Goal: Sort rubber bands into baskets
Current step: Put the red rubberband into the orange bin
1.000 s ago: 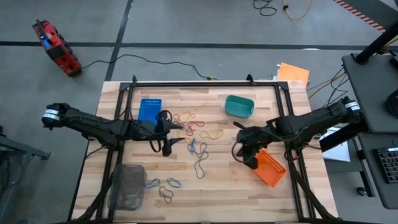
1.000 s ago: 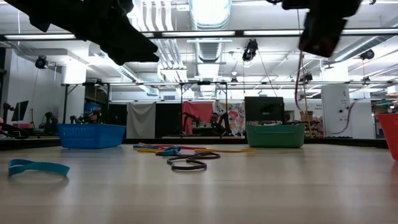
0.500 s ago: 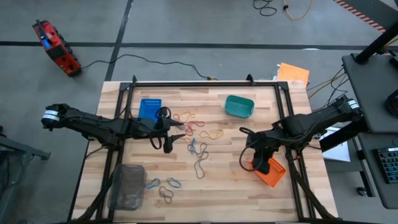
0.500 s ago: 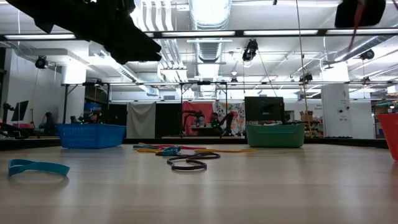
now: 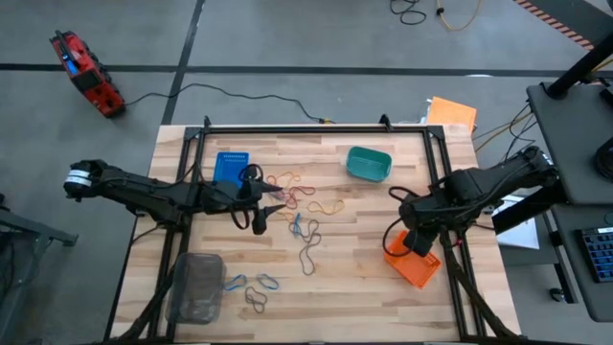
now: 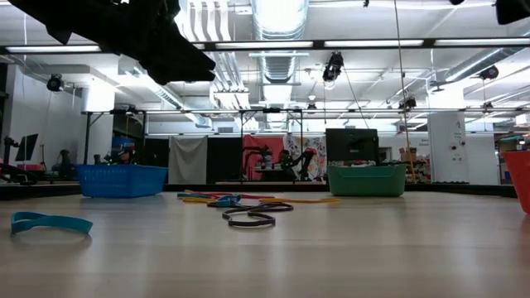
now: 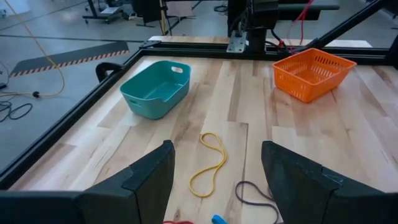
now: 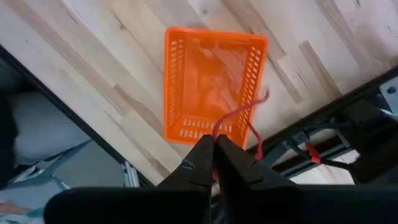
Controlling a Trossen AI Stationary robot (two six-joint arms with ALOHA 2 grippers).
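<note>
The right gripper (image 8: 214, 146) hung above the orange rectangular mesh basket (image 8: 211, 87) near the wooden surface's (image 5: 364, 287) right edge, fingers clenched on a thin red rubber band (image 8: 245, 121). The left gripper (image 5: 257, 204) hovered, fingers spread and empty, beside loose rubber bands (image 5: 306, 206) mid-surface.

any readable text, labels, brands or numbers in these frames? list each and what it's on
None can be read.
Blue basket, teal basket, orange basket, clear basket: no label or print shows.
Red device on the floor: any marking is too small to read.
Posters and screens in the room beyond the table: too blurred to read.
Both arms: no visible lettering.
</note>
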